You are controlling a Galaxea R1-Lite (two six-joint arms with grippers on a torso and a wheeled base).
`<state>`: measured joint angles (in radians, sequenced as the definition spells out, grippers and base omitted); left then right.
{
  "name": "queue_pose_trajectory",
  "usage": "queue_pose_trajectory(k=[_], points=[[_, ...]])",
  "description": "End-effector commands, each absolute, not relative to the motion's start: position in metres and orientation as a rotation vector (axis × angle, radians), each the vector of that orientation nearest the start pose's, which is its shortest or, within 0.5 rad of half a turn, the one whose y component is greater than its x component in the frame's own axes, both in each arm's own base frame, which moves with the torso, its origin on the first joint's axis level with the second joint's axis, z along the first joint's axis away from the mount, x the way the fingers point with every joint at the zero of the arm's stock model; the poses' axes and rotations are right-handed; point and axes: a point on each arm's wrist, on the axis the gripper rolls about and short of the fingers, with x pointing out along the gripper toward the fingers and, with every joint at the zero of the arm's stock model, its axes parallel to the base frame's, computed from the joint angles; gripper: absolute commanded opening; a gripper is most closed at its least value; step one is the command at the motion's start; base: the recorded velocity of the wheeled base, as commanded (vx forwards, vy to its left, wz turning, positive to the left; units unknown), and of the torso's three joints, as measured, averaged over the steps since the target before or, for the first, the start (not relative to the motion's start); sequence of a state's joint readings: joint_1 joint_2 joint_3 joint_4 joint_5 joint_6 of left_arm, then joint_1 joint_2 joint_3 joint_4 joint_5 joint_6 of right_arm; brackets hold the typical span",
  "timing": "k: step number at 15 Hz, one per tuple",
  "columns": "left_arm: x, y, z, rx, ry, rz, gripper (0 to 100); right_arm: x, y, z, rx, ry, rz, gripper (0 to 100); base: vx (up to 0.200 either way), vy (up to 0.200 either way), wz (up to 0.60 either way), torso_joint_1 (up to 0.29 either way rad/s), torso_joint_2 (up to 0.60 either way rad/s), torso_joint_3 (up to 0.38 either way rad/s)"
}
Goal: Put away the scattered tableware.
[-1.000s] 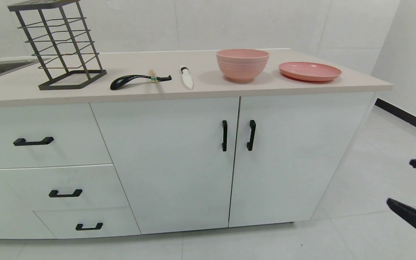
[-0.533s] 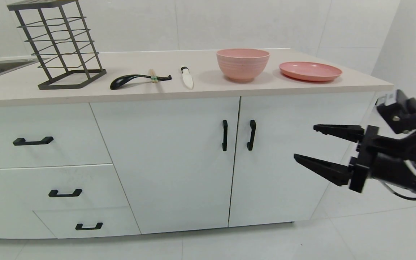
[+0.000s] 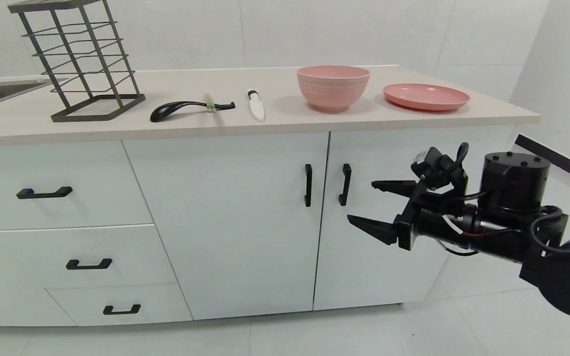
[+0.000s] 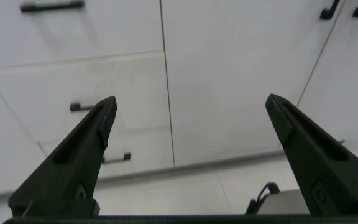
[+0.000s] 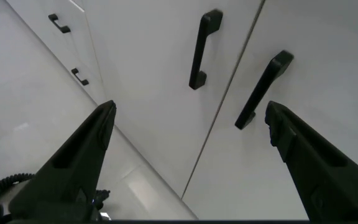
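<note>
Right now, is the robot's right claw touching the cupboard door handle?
Apart. The head view shows a clear gap between the open right gripper and the door handle.

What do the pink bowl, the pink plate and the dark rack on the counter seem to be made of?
The pink bowl looks like matte plastic or melamine: even colour, soft sheen, moulded ridges on its wall. The pink plate matches it in colour and finish, so probably the same. The rack seems dark-coated metal: thin straight bars, little gloss.
</note>
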<state>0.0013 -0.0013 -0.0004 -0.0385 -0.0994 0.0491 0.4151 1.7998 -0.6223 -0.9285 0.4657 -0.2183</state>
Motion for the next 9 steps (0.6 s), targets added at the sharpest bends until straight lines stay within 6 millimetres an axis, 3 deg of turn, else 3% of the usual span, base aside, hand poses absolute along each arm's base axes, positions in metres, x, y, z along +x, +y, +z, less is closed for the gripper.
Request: queue_pose_trajectory(k=[1,3,5,9], points=[[-0.03,-0.003,0.11,0.058,-0.272,-0.102,100,0.262,0.127,0.133,-0.199,0.173,0.898,100,0.0,0.0,0.0,0.0,0.0,0.0],[-0.042,-0.004,0.148,0.042,-0.401,-0.151,100,0.258,0.123,0.132,-0.199,0.182,0.896,100,0.0,0.0,0.0,0.0,0.0,0.0],[-0.041,-0.003,0.158,0.004,-0.327,-0.206,100,0.259,0.124,0.134,-0.201,0.169,0.897,100,0.0,0.0,0.0,0.0,0.0,0.0],[-0.001,-0.006,0.167,-0.013,-0.005,-0.457,100,0.261,0.126,0.128,-0.197,0.163,0.923,100,0.0,0.0,0.0,0.0,0.0,0.0]])
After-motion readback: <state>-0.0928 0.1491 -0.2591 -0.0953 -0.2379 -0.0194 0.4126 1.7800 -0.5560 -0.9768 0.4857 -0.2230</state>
